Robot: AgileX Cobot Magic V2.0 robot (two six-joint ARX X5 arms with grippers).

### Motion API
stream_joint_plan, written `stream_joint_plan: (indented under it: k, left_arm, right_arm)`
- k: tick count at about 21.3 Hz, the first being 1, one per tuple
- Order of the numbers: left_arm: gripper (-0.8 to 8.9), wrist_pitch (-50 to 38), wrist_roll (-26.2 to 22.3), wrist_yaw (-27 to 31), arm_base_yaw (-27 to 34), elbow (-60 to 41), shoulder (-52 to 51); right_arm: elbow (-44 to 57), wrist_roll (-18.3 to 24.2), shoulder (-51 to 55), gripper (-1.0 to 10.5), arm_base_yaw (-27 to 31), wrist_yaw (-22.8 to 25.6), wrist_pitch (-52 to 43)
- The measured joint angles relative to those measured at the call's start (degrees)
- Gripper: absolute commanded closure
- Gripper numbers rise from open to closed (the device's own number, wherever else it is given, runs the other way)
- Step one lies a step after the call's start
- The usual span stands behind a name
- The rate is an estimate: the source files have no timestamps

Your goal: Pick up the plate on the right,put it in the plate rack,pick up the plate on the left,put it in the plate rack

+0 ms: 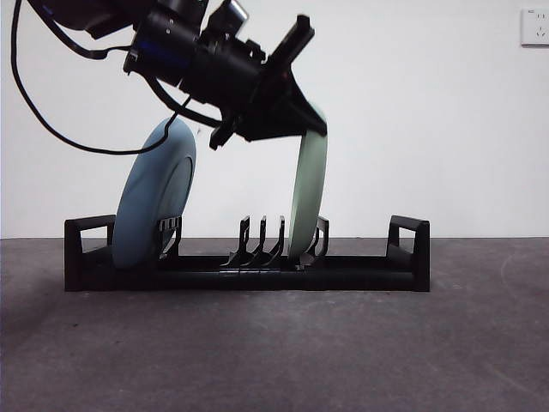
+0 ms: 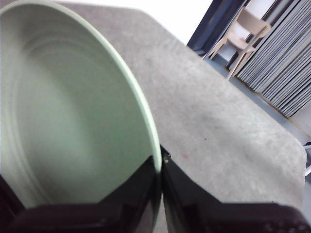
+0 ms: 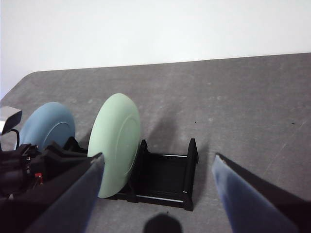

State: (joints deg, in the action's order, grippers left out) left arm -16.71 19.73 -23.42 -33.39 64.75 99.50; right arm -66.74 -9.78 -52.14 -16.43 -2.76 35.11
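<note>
- Black plastic, the plate rack (image 1: pixel 257 273) lies long and low on the grey table (image 1: pixel 274 352), a squared loop handle at each end.
- Pale green, one plate (image 1: pixel 307 202) stands nearly upright on edge in the rack, its lower rim between curved prongs right of the middle.
- On that plate's upper rim the left hand (image 2: pixel 160 167) is clamped, its two black jaws pressed to either face of the rim; the arm comes in from the upper left of the front view.
- Blue, the other plate (image 1: pixel 153 199) stands tilted in the rack's left end, well apart from the green one.
- Back from the rack hovers the right hand (image 3: pixel 158 162), jaws wide apart, holding nothing.
</note>
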Motion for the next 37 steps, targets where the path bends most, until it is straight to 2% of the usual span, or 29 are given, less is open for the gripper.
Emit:
stream_joint_plan:
  k: [3, 6, 8, 13, 16, 18, 20, 21, 22, 24, 26, 28, 32, 35, 37]
  left_arm:
    - [7.95, 1.05, -0.48, 0.77, -0.02, 0.00, 0.00]
    - [6.55, 3.10, -0.68, 0.79, -0.02, 0.00, -0.02]
    - [6.15, 4.11, -0.79, 0.74, -0.04, 0.00, -0.02]
    - [6.15, 7.39, -1.11, -0.44, -0.17, 0.02, -0.09]
    - [6.15, 8.94, -1.11, -5.38, -0.17, 0.02, -0.90]
    - [6.19, 9.55, -1.75, -10.38, -0.17, 0.00, -2.75]
    - [6.55, 10.10, -2.32, -14.49, -0.17, 0.00, -5.81]
    - [7.45, 10.73, -2.82, -15.74, -0.20, 0.00, -7.93]
    - [8.47, 11.52, -3.39, -16.33, -0.28, 0.00, -9.99]
    - [8.21, 14.80, -5.51, -15.41, -0.48, 0.02, -15.15]
    - [8.21, 19.43, -8.35, -10.56, -0.61, 0.02, -20.11]
    - [8.21, 25.38, -12.07, -2.75, -0.79, 0.02, -25.11]
    - [8.22, 38.53, -20.11, 19.32, -0.94, 0.02, -36.13]
    - [8.22, 47.39, -23.26, 36.24, -0.77, 0.02, -44.54]
    - [8.21, 50.53, -24.76, 38.29, -0.02, -0.26, -49.94]
  right_arm:
    - [0.00, 0.00, -0.28, 5.7, 0.00, 0.00, 0.00]
    - [0.00, 0.00, -0.37, 5.7, 0.00, 0.00, 0.00]
    - [0.00, -0.02, -0.39, 5.7, 0.00, 0.00, 0.00]
    - [0.00, 0.00, -0.39, 5.7, 0.00, 0.00, 0.02]
    - [0.00, 0.00, -0.39, 5.8, 0.00, -0.15, 0.39]
    - [0.00, -0.02, -0.39, 6.7, 0.00, -0.22, 1.25]
    - [0.00, 0.00, -0.39, 8.5, -0.02, -0.22, 2.05]
    - [0.00, 0.07, -0.39, 9.3, -0.02, -0.22, 2.56]
    - [0.00, 0.20, -0.39, 9.7, -0.02, -0.22, 2.99]
    - [0.00, 0.87, -0.39, 9.6, -0.02, -0.22, 4.15]
    - [0.00, 1.86, -0.39, 9.6, -0.02, -0.22, 5.40]
    - [0.00, 2.84, -0.39, 9.6, -0.07, -0.20, 6.60]
    - [0.00, 3.82, 0.20, 9.6, -0.07, 0.00, 6.80]
    - [0.13, 4.35, 3.10, 9.6, -0.07, 0.00, 4.11]
    - [2.45, 4.52, 7.06, 9.6, -0.07, 0.31, 1.05]
